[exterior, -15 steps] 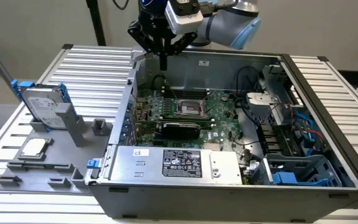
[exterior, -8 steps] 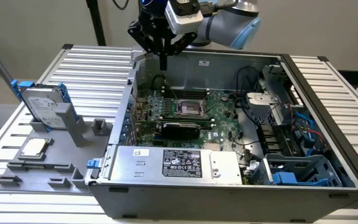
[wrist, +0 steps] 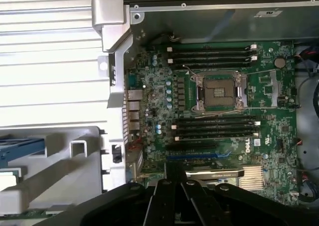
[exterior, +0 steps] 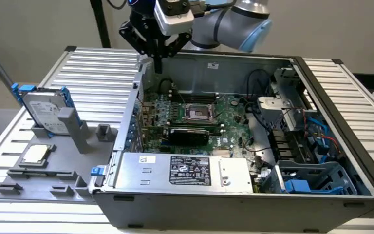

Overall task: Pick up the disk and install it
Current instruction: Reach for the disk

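One disk (exterior: 47, 111) stands upright in the grey holder (exterior: 78, 134) by the table (exterior: 96, 73) edge on the exterior view's left, well apart from my gripper (exterior: 156, 66), which is shut, empty, and hangs over the open computer case (exterior: 239, 209).

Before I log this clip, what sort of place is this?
Probably a robotics lab bench for computer assembly: an open desktop computer case with its motherboard exposed sits on a slatted aluminium table, a grey fixture beside it holds the disk on edge, and a robot arm hangs over the case.
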### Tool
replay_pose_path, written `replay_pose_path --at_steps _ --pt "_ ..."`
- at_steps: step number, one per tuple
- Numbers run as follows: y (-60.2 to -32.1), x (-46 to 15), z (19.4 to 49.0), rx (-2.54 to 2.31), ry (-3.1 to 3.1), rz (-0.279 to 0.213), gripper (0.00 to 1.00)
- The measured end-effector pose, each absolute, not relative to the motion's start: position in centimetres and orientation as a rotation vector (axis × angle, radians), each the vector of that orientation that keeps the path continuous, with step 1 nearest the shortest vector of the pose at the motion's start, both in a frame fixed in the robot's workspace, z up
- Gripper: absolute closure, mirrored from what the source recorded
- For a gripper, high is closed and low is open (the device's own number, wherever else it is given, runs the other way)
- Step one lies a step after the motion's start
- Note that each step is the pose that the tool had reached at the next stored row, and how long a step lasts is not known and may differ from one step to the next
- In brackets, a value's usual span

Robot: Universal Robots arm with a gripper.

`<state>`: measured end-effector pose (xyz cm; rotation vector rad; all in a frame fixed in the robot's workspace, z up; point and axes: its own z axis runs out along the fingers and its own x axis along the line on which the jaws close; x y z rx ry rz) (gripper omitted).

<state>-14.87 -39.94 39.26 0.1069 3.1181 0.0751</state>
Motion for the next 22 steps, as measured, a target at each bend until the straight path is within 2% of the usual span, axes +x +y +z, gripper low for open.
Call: replay_pose_path --at_steps 22 --pt "-39.9 -24.9 39.0 0.107 3.119 0.075 0.89"
